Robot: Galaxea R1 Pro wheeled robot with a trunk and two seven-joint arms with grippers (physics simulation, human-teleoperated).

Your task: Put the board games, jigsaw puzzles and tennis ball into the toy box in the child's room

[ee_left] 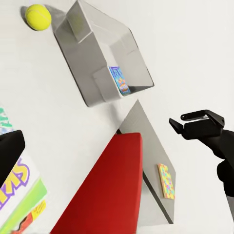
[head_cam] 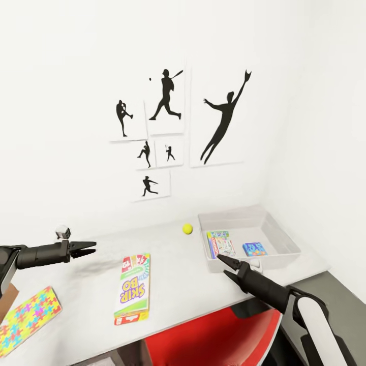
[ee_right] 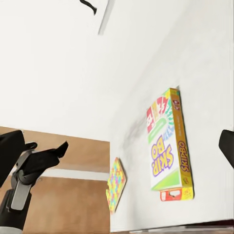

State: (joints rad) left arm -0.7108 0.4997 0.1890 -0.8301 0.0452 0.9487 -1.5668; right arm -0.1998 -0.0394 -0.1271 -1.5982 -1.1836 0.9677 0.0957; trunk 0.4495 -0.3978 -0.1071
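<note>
On the white surface (head_cam: pixel 178 284), the toy box (head_cam: pixel 284 239) sits at 3 o'clock, holding a board game (head_cam: pixel 220 243) and a small blue box (head_cam: pixel 255 248). The tennis ball (head_cam: pixel 187 229) lies just beside it at 12. The Skip-Bo game (head_cam: pixel 133 288) lies at centre and the jigsaw puzzle (head_cam: pixel 25 317) at 8. The left end effector (head_cam: pixel 87 248) and the right end effector (head_cam: pixel 223 266) both hover open, empty.

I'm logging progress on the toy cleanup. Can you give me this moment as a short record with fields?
toy box: on the table, far right corner, holds two boxed toys
tennis ball: on table, just left of toy box
Skip-Bo game: flat on table, centre
jigsaw puzzle: table's near left edge
left gripper: empty, above table
right gripper: open, empty, near toy box's front wall
</note>
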